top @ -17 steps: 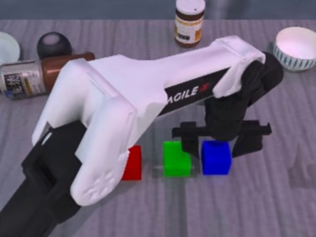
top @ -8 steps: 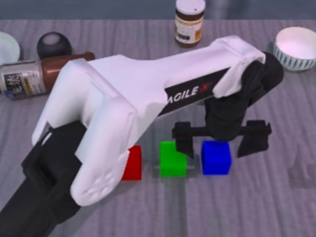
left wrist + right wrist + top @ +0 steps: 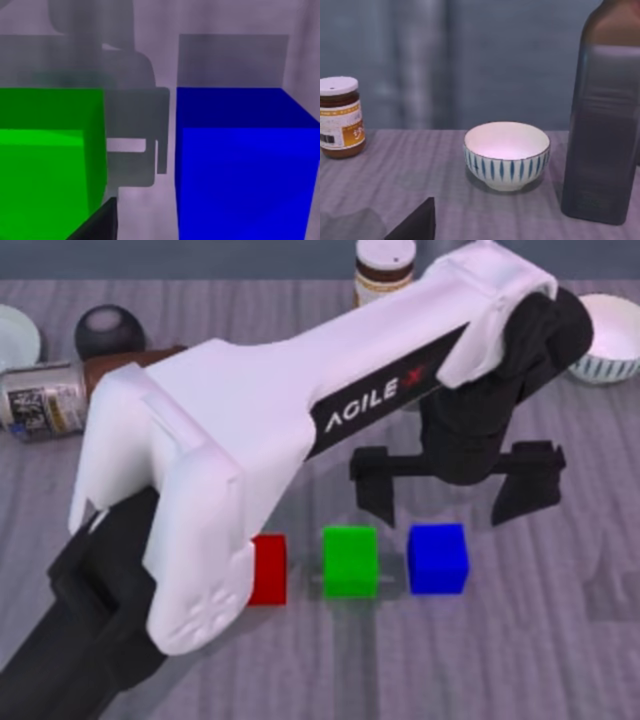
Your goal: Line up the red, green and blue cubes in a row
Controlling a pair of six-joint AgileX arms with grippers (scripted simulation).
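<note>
Your three cubes lie in a row near the middle of the table: the red cube [image 3: 268, 568] at the left, half under the arm's white housing, the green cube [image 3: 350, 560] in the middle and the blue cube [image 3: 438, 558] at the right. The three are level with one another and apart, with gaps much alike between them, so you can judge the row as good as made.

Your left gripper [image 3: 457, 483] hangs on the far side of the green and blue cubes, touching neither. Its jaws are spread wide with nothing between them, which suits a cube just set down. In the left wrist view the green cube [image 3: 50, 160] and the blue cube [image 3: 245, 160] show side by side with bare table between them, and the gripper's shadow lies in that gap.

Your right arm is parked off the table's right side; I cannot tell how its jaws stand. Its wrist camera looks across at the bowl [image 3: 506, 155], a jar [image 3: 340, 117] and a dark bottle [image 3: 602, 115], all well clear of the row, so nothing there needs moving
</note>
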